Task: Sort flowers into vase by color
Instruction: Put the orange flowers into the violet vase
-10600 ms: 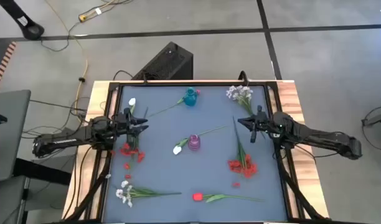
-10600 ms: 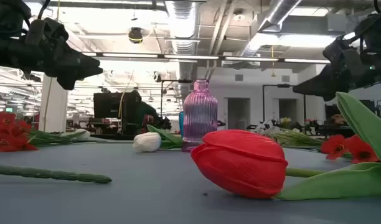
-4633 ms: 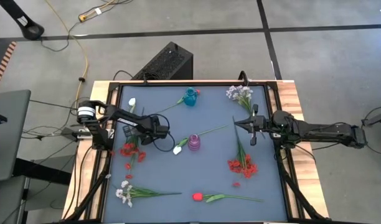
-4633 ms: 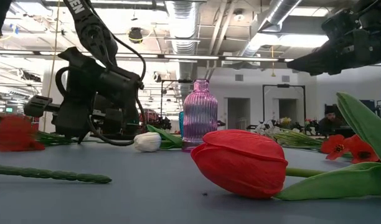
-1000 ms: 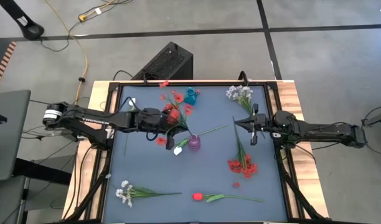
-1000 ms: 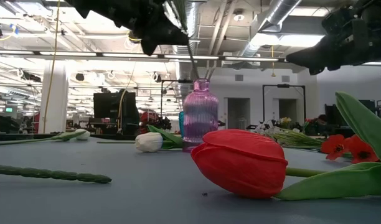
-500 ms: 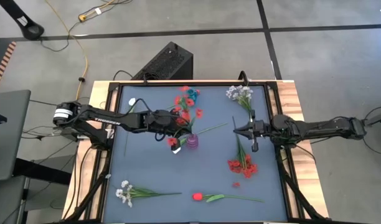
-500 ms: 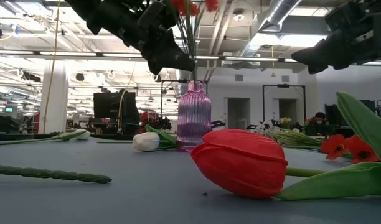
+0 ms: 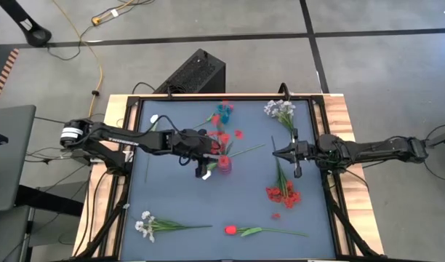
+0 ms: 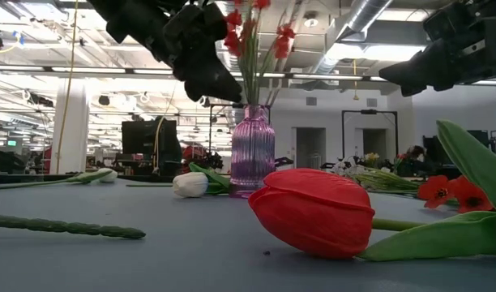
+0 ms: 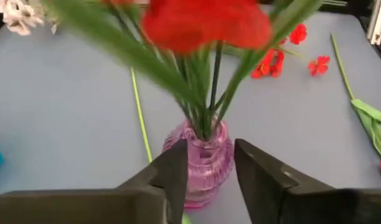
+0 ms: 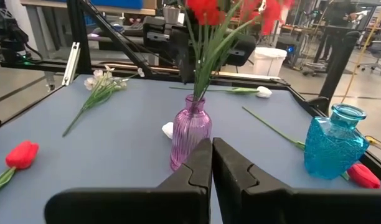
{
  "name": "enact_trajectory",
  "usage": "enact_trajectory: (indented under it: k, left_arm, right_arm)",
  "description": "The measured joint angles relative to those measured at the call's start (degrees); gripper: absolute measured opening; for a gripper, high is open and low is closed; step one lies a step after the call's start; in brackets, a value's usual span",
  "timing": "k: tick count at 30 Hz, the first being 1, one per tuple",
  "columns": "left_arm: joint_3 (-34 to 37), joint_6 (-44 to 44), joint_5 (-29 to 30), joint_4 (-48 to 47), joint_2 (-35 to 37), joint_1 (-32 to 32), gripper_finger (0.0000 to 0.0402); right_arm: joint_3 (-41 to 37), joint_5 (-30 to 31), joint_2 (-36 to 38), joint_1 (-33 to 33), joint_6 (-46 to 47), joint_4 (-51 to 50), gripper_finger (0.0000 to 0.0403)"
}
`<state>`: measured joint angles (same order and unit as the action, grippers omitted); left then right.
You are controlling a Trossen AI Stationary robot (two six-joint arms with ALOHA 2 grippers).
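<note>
1. Two vases on the table: a purple ribbed vase (image 9: 225, 164) near the middle, and a blue glass vase (image 12: 335, 142) towards the far edge.
2. One red blossom spray (image 10: 250, 34) stands upright in the purple vase, its stems down the neck.
3. A second red spray (image 9: 283, 193) lies on the mat, on the right arm's side.
4. Red tulips, two: one red tulip (image 10: 313, 212) lying near the front edge, another red tulip (image 12: 365, 176) right beside the blue vase.
5. White tulips, two: one white tulip (image 10: 191, 185) just beside the purple vase, another white tulip (image 9: 155, 119) by the far left corner.
6. Whitish sprays, two: front left (image 9: 145, 224) and far right (image 9: 279, 109).
7. The left gripper (image 11: 209, 171) hangs just above the purple vase, fingers apart with the stems between them, gripping nothing.
8. The right gripper (image 12: 211, 155) is pressed together, empty, hovering right of centre.
9. The high view hides the spray's upright stance; the low view shows it plainly.
10. A second ago the spray hung tilted in the left gripper beside the vase; now it's in.
</note>
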<state>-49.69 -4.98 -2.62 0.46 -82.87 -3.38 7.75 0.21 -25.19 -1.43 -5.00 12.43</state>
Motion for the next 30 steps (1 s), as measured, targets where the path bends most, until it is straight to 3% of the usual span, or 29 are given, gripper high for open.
enact_trajectory:
  k: [5, 10, 18, 26, 30]
  left_arm:
    - [-5.31, 2.86, 0.09, -14.65, 1.62, 0.0, 0.0162]
    - [-11.84, 4.75, 0.12, -29.7, 3.02, 0.19, 0.0169]
    - [-20.76, 4.04, 0.54, -50.83, 4.05, 0.3, 0.017]
    - [-13.73, 3.88, 7.91, -44.56, 13.26, 0.55, 0.0162]
    - [-5.22, 4.11, 7.85, -30.69, 21.05, 1.65, 0.0152]
  right_arm:
    - [0.0, 0.02, 0.02, 0.0, -0.01, -0.15, 0.004]
    - [0.09, -0.01, 0.02, 0.14, 0.11, -3.37, 0.004]
    - [6.71, -0.07, -1.03, 1.08, 0.46, -20.29, 0.004]
    - [15.27, -0.05, -3.99, 3.09, 0.48, -27.41, 0.004]
    - [18.52, -0.06, -7.09, 3.37, -0.04, -27.58, 0.004]
